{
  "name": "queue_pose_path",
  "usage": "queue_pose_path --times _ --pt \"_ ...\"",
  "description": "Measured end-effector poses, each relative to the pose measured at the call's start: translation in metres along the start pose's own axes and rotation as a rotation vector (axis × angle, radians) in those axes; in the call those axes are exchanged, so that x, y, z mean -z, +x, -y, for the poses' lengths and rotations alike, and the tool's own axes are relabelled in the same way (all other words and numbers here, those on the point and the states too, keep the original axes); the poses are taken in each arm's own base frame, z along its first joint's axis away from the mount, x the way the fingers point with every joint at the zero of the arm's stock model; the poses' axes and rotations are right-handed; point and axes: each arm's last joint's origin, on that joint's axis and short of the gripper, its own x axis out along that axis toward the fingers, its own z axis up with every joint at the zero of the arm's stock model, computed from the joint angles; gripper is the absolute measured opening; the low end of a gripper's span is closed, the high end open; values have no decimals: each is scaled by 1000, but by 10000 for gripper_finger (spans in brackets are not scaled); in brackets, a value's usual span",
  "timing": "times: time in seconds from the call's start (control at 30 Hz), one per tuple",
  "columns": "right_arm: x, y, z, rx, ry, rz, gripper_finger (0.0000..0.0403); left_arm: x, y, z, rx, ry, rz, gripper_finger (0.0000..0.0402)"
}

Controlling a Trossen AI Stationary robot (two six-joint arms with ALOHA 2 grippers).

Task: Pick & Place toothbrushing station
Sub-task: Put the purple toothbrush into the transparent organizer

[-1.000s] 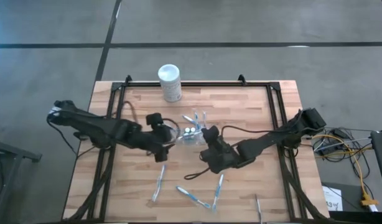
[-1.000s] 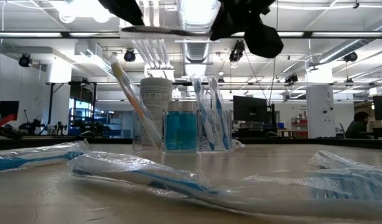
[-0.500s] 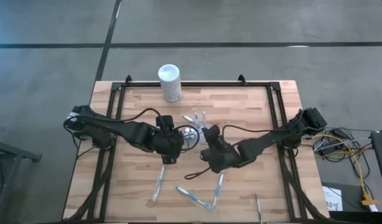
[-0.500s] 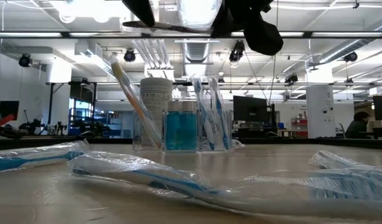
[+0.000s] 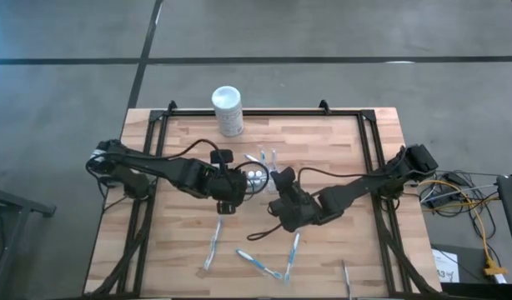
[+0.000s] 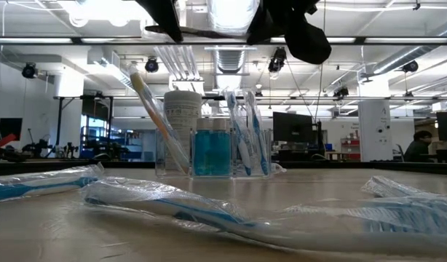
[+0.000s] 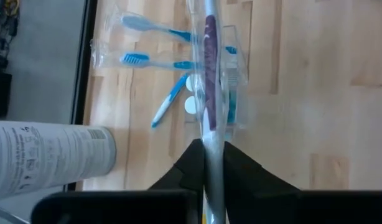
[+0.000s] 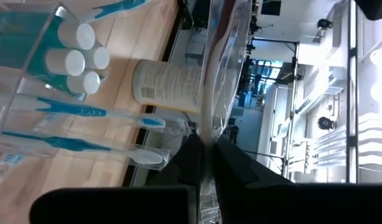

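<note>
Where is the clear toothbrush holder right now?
High view: the clear toothbrush holder stands mid-table, between the left gripper and right gripper, nearer than the white canister.

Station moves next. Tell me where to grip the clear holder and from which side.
I'd take the clear holder at its middle, from above, fingers outside its long flat walls: only short blue bottles stand there, while toothbrushes stick up at both ends. The left gripper and right gripper near it each hold a wrapped toothbrush.

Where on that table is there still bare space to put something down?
Bare wood lies along the right side of the table and the near left corner. Crowded: the middle around the clear holder, where both arms meet, and the near edge's wrapped toothbrushes.
</note>
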Motion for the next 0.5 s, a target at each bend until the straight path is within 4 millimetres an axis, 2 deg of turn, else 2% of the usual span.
queue_pose_path --times 0.2,0.3,0.5 --pt "0 0 0 -1 16 0 26 2 4 1 -20 24 -5 32" --pt "-1 -1 4 3 38 4 53 3 5 2 -26 23 -10 30" --pt "0 -16 29 2 177 72 123 5 9 3 -26 -1 -15 28"
